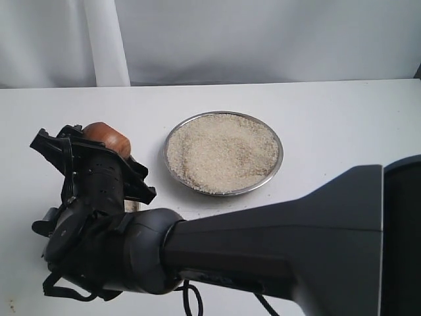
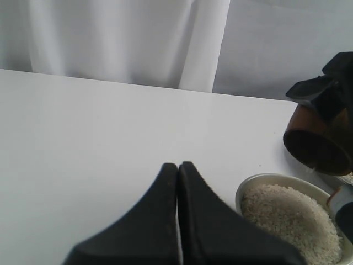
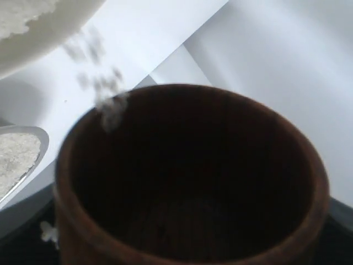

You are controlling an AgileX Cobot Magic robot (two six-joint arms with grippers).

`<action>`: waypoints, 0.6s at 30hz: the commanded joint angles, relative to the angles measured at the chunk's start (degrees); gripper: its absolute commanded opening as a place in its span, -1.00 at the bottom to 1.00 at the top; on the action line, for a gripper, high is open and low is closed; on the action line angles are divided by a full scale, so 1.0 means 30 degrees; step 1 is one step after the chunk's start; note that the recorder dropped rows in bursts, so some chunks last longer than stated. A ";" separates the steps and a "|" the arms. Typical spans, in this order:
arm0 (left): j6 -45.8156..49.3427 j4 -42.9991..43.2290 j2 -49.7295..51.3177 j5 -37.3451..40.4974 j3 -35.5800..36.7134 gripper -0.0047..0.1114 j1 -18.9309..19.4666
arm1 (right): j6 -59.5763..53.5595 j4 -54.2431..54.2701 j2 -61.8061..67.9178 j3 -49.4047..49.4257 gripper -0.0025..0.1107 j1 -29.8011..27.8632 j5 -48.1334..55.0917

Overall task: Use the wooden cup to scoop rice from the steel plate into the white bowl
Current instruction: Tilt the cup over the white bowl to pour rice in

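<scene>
The steel plate (image 1: 172, 141) sits mid-table with a flat heap of rice (image 1: 223, 151). Left of it my right gripper (image 1: 95, 150) grips the wooden cup (image 1: 108, 136), held tipped over above the table. In the right wrist view the cup's (image 3: 193, 176) dark inside fills the frame, and blurred loose grains (image 3: 105, 94) are in the air between its rim and the white bowl (image 3: 49, 38). The bowl (image 2: 249, 186) holds rice (image 2: 292, 221) just below the cup (image 2: 317, 143). The arm hides the bowl in the exterior view. My left gripper (image 2: 177, 165) is shut and empty, over bare table.
My right arm's dark body (image 1: 276, 243) crosses the front of the exterior view from the right. A white curtain (image 1: 105, 39) hangs behind the table's back edge (image 1: 276, 82). The steel plate's rim (image 3: 33, 149) lies close beside the cup.
</scene>
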 commanded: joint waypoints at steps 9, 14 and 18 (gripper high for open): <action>-0.0082 -0.0100 0.0004 -0.0166 0.0036 -0.92 -0.0102 | 0.0744 0.0080 -0.0300 -0.0166 -0.96 0.0027 0.0082; -0.0082 -0.0100 0.0004 -0.0166 0.0036 -0.92 -0.0102 | 0.1383 0.1269 -0.0300 -0.0166 -0.96 0.0027 -0.0039; -0.0082 -0.0100 0.0004 -0.0166 0.0036 -0.92 -0.0102 | 0.4640 0.1350 -0.0376 -0.0166 -0.96 -0.0072 -0.0277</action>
